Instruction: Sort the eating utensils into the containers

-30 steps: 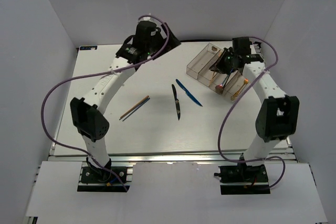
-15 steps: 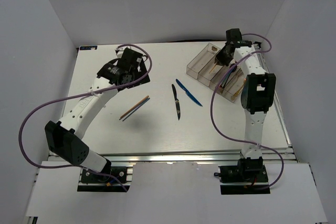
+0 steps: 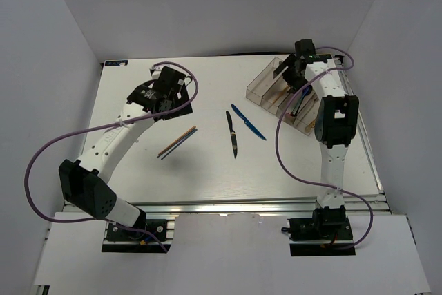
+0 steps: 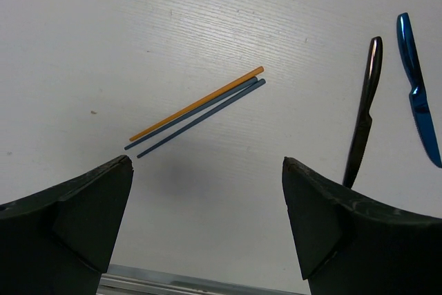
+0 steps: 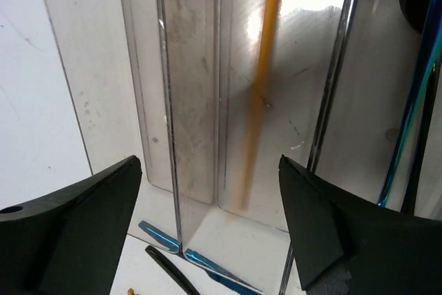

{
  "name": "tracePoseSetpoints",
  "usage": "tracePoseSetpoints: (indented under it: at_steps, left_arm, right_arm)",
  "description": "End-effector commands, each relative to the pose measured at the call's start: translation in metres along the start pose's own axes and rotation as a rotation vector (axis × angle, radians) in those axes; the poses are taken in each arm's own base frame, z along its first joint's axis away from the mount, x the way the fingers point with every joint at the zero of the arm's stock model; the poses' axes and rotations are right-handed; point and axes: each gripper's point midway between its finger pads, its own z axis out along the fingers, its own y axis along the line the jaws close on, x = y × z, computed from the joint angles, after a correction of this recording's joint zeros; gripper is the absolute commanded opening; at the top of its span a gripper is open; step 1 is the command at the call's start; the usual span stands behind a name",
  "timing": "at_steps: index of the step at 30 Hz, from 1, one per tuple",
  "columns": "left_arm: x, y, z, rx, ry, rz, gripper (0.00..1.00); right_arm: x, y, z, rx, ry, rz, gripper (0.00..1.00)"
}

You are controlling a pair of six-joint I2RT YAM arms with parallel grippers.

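Observation:
My right gripper (image 3: pixel 293 74) (image 5: pixel 209 191) hovers open over the clear smoky tray (image 3: pixel 257 88) of containers. An orange chopstick (image 5: pixel 259 88), blurred, lies free below the jaws in the second compartment from the left. A blue-purple utensil (image 5: pixel 413 101) rests in a compartment further right. On the table lie an orange chopstick (image 4: pixel 197 103) beside two dark blue ones (image 4: pixel 200 117), a black knife (image 3: pixel 232 133) (image 4: pixel 364 122) and a blue knife (image 3: pixel 248 122) (image 4: pixel 418 94). My left gripper (image 3: pixel 171 105) (image 4: pixel 207 191) hangs open above the table, just short of the loose chopsticks (image 3: pixel 177 141).
The tray's upright divider walls (image 5: pixel 169 101) stand directly under my right jaws. The leftmost compartment (image 5: pixel 138 67) holds nothing that I can see. The right arm's cable loops beside the tray. The table's near metal edge (image 4: pixel 173 284) runs along the bottom of my left wrist view.
My right gripper moved back over the tray, then opened and let go of the orange chopstick into a compartment. The left arm swung forward and left toward the loose chopsticks, and is still moving.

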Motion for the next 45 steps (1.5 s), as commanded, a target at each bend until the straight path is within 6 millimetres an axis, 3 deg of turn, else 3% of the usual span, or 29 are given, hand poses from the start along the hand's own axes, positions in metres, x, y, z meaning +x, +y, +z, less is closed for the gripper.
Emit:
tracePoseSetpoints:
  at_steps: [1,5,6,9,10,12,13,14,15,16,17,18,19,20,21,26,31,35,45]
  left_arm:
    - [-0.005,0.011,-0.006,-0.013,-0.025,0.014,0.98]
    - [0.006,0.011,0.007,-0.009,0.014,0.09,0.98]
    - [0.012,0.012,0.012,-0.018,0.032,0.108,0.98]
    - [0.018,0.011,0.026,-0.021,0.042,0.16,0.98]
    - [0.019,0.011,0.029,-0.017,0.046,0.189,0.98]
    - [0.023,0.009,0.039,-0.007,0.061,0.219,0.97]
    - [0.024,0.008,0.044,0.004,0.066,0.246,0.95]
    - [0.027,0.007,0.05,0.023,0.086,0.251,0.86]
    - [0.03,0.007,0.058,0.025,0.102,0.261,0.79]
    - [0.031,0.008,0.066,0.033,0.103,0.266,0.72]
    - [0.029,0.015,0.073,0.026,0.112,0.247,0.65]
    - [0.033,0.012,0.078,0.063,0.135,0.245,0.59]
    - [0.036,0.01,0.087,0.083,0.145,0.266,0.59]
    - [0.037,0.01,0.091,0.096,0.148,0.274,0.59]
    - [0.041,0.004,0.098,0.129,0.161,0.288,0.59]
    - [0.058,0.008,0.121,0.136,0.22,0.36,0.6]
    - [0.067,0.005,0.135,0.157,0.253,0.341,0.57]
    - [0.083,-0.003,0.139,0.201,0.3,0.308,0.41]
    - [0.108,-0.012,0.137,0.274,0.33,0.309,0.41]
  right_arm:
    - [-0.025,0.021,-0.031,-0.052,-0.072,-0.014,0.89]
    - [-0.032,0.044,-0.074,-0.127,-0.13,-0.11,0.89]
    - [-0.038,0.058,-0.1,-0.169,-0.179,-0.147,0.89]
    - [-0.032,0.075,-0.137,-0.185,-0.252,-0.299,0.89]
    - [-0.026,0.086,-0.164,-0.206,-0.292,-0.346,0.89]
    - [-0.004,0.082,-0.174,-0.202,-0.272,-0.431,0.89]
    - [0.011,0.092,-0.198,-0.271,-0.265,-0.459,0.89]
    - [0.034,0.073,-0.182,-0.248,-0.194,-0.475,0.89]
    - [0.048,0.069,-0.184,-0.263,-0.171,-0.486,0.89]
    - [0.06,0.069,-0.204,-0.313,-0.17,-0.497,0.89]
    - [0.085,0.054,-0.189,-0.319,-0.105,-0.504,0.89]
    - [0.096,0.05,-0.191,-0.342,-0.085,-0.504,0.89]
    - [0.11,0.053,-0.208,-0.405,-0.076,-0.515,0.89]
    - [0.125,0.039,-0.198,-0.397,-0.045,-0.521,0.89]
    - [0.133,0.038,-0.207,-0.418,-0.043,-0.528,0.89]
    - [0.169,0.015,-0.208,-0.425,0.053,-0.545,0.89]
    - [0.179,0.008,-0.213,-0.431,0.063,-0.555,0.89]
    - [0.182,0.004,-0.215,-0.428,0.075,-0.56,0.89]
    - [0.187,0.004,-0.215,-0.425,0.09,-0.569,0.89]
